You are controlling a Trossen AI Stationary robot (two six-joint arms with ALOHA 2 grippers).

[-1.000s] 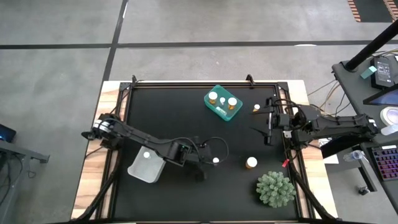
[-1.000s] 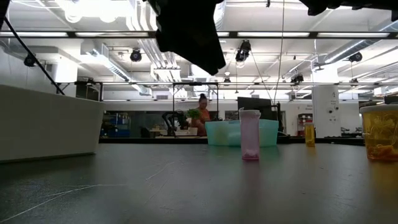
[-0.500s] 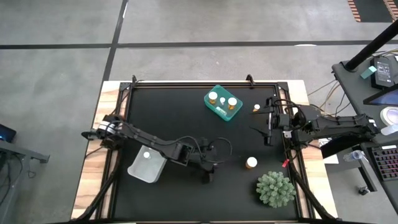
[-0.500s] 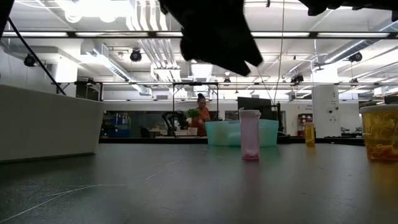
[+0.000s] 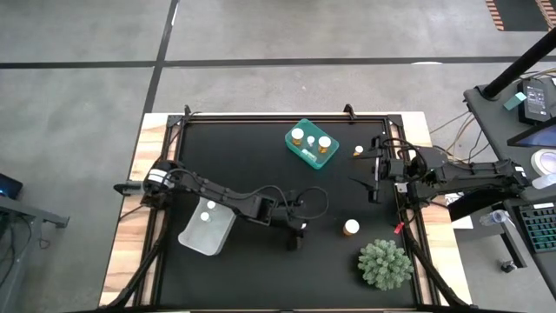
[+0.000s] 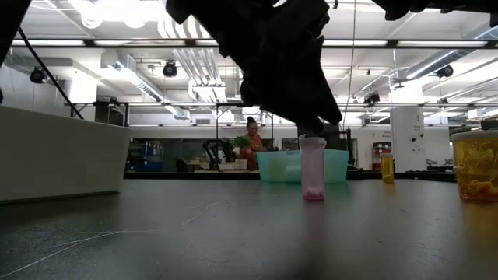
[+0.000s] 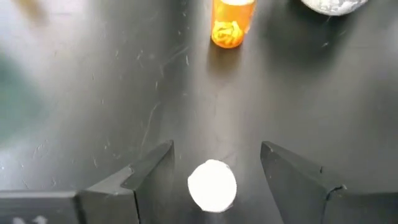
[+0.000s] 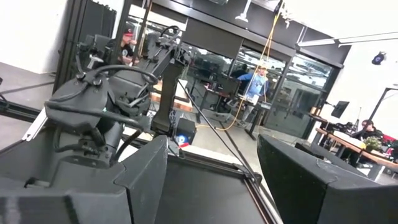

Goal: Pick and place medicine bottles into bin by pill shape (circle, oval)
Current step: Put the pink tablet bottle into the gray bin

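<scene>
Bottles, as I count them from the high view: three white-capped ones stand in the green bin (image 5: 312,144) near the table's (image 5: 226,165) far edge. One small amber bottle (image 5: 358,150) stands on the table just to the right of that bin. One amber bottle with a white cap (image 5: 350,228) stands toward the near right, just up and left of the spiky plant (image 5: 385,264). Two white caps show inside the pale bin (image 5: 207,229) at the near left, under my left arm.

Left hand (image 5: 298,229): reached out to mid-table, over a small white-capped bottle (image 7: 212,185). In my left wrist view the fingers (image 7: 151,180) stand wide, one on each side of the cap and not touching it. The amber bottle lies farther ahead of the hand, well apart. From the low view the arm is a dark mass hanging just above a pale pink-tinted bottle (image 6: 313,169), with the green bin behind it. A person shows far back in the room.

Right hand (image 5: 374,180): waiting at the table's right edge, near the small amber bottle. In my right wrist view its fingers (image 8: 140,178) are spread wide with nothing between them.
</scene>
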